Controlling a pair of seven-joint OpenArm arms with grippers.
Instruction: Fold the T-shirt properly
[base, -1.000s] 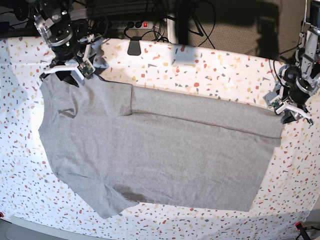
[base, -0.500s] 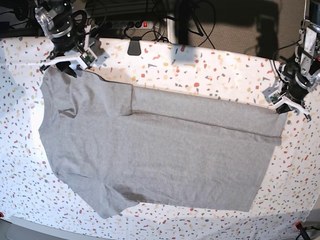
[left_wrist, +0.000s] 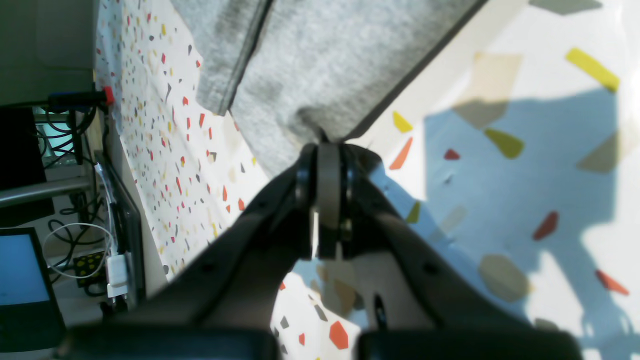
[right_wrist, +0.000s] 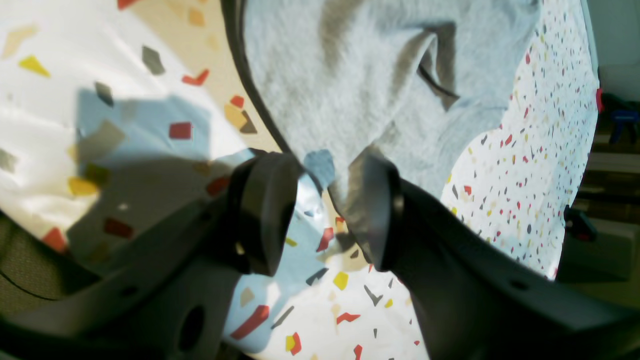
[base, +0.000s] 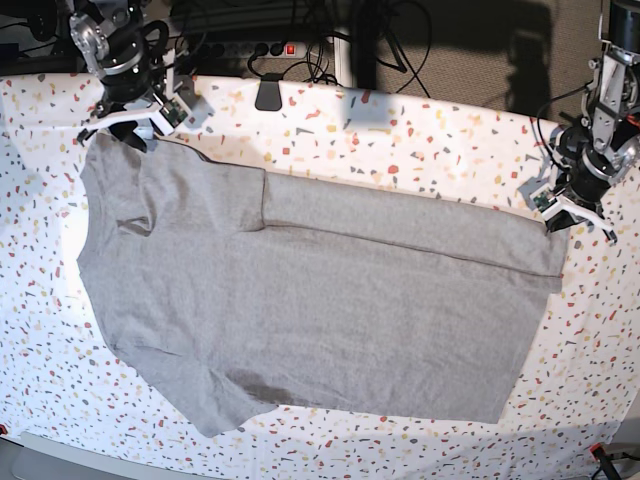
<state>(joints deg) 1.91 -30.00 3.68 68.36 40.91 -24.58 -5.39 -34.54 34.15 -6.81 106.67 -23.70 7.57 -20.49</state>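
Note:
The grey T-shirt (base: 320, 300) lies flat on the speckled table (base: 420, 140), plain side up, with its far strip folded over along a crease. My left gripper (base: 572, 218) is at the shirt's far right corner. In the left wrist view, that gripper (left_wrist: 327, 150) is shut and pinches the very tip of the puckered fabric (left_wrist: 325, 60). My right gripper (base: 125, 128) is at the shirt's far left corner by the collar. In the right wrist view, it (right_wrist: 320, 175) is open, with its fingers hovering above the shirt edge (right_wrist: 350, 75).
A black clamp (base: 268, 95) sits on the table's far edge, with a power strip (base: 265, 47) and cables behind it. A screen (left_wrist: 20, 270) stands beyond the table's edge in the left wrist view. Bare tabletop surrounds the shirt.
My right gripper has moved slightly toward the far edge, still over the shirt's corner. My left gripper has shifted slightly toward the far edge. The shirt lies as before.

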